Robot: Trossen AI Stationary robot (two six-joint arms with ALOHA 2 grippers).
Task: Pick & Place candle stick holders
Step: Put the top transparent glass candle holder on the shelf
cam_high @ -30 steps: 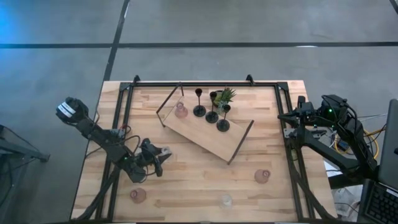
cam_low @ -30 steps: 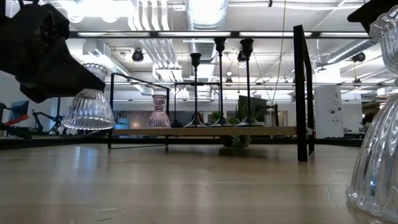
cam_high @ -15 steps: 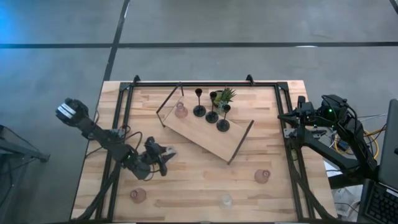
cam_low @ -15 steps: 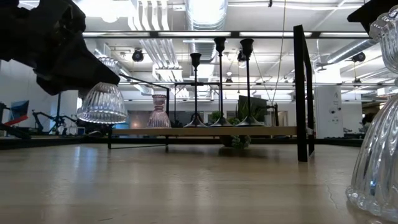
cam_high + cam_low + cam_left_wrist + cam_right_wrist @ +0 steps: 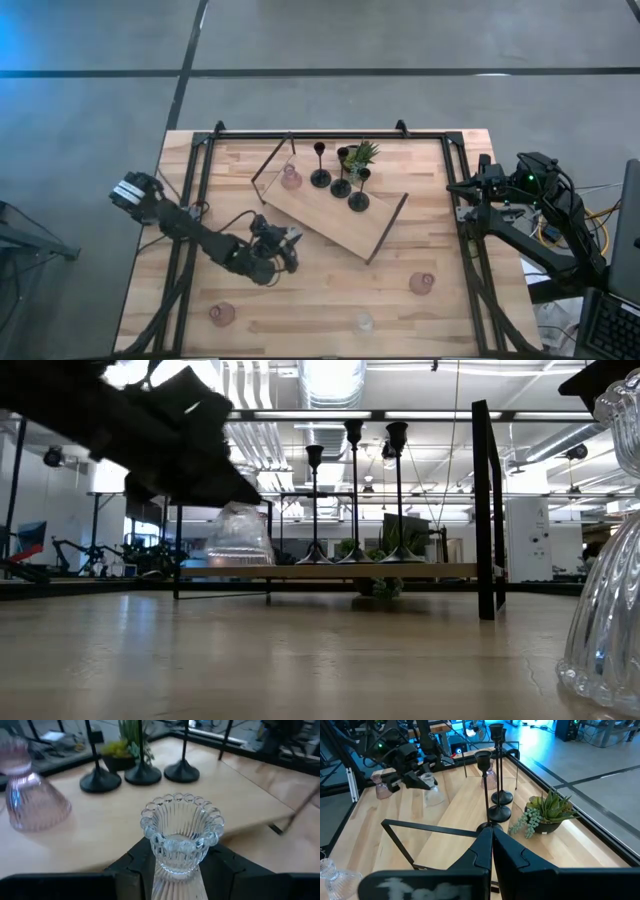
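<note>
One clear glass cup (image 5: 181, 836) sits pinched in the left claw (image 5: 283, 246), just beside the wooden board (image 5: 335, 215); right claw (image 5: 491, 851) pressed together.

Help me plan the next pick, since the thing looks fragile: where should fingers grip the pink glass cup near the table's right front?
Grip the pink glass cup across its ribbed body, from straight above. It stands alone on bare table, well clear of the wooden board, so fingers fit either side. The right gripper, parked at the table's right edge, is probably nearer.
</note>
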